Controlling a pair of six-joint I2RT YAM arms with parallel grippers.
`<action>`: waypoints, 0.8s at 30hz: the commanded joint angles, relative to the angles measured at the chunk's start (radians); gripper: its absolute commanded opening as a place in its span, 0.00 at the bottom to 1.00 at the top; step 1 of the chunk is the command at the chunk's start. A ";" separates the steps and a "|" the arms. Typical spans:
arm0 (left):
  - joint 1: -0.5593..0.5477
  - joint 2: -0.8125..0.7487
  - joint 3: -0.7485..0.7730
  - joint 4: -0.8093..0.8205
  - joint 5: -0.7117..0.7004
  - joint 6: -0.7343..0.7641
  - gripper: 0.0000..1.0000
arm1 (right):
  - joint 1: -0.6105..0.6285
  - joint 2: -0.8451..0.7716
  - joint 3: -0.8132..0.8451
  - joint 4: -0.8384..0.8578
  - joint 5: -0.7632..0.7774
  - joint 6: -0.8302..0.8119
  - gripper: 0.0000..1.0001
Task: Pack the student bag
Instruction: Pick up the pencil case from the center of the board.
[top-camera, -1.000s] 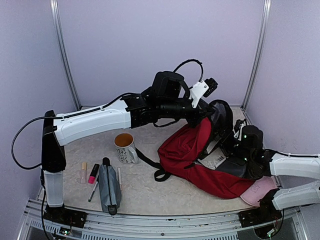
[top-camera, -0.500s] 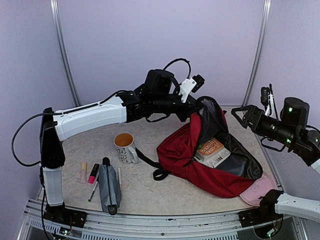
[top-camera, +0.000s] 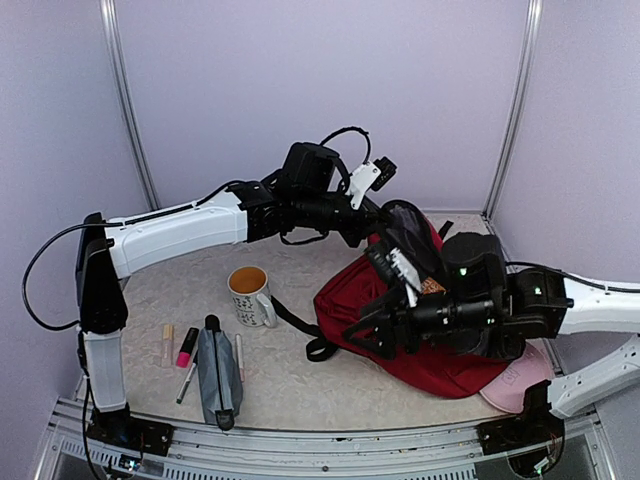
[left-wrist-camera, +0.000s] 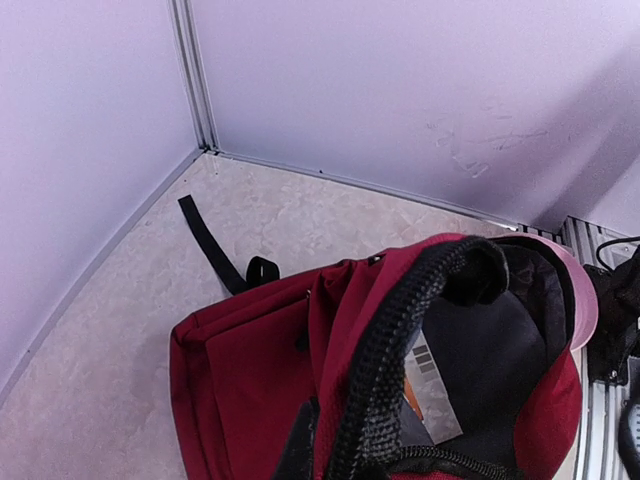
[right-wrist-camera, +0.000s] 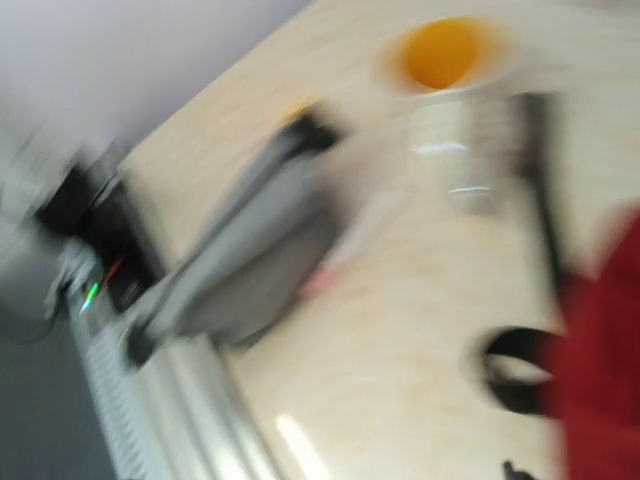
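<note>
Left pincer (top-camera: 385, 217) is clenched on the black zip rim of the student bag (top-camera: 345, 300), holding its mouth up at centre frame. The bag lies on the worktop (top-camera: 300, 395). Right pincer (top-camera: 362, 335) hangs released and empty over the bag's left edge. Its arm crosses the opening and hides most of the inside. A mug (top-camera: 250, 295) stands left of the bag, and a grey pouch (top-camera: 218, 375) and pink marker (top-camera: 186, 347) lie lower left.
</note>
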 joint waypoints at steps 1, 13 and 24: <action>0.023 -0.066 -0.015 -0.016 0.082 -0.021 0.00 | 0.161 0.131 0.033 0.215 0.085 -0.150 0.87; 0.043 -0.084 -0.002 -0.128 0.136 -0.002 0.00 | 0.312 0.868 0.555 0.193 0.352 -0.123 1.00; 0.040 -0.111 -0.018 -0.147 0.148 0.013 0.00 | 0.311 1.363 1.228 -0.402 0.505 0.062 1.00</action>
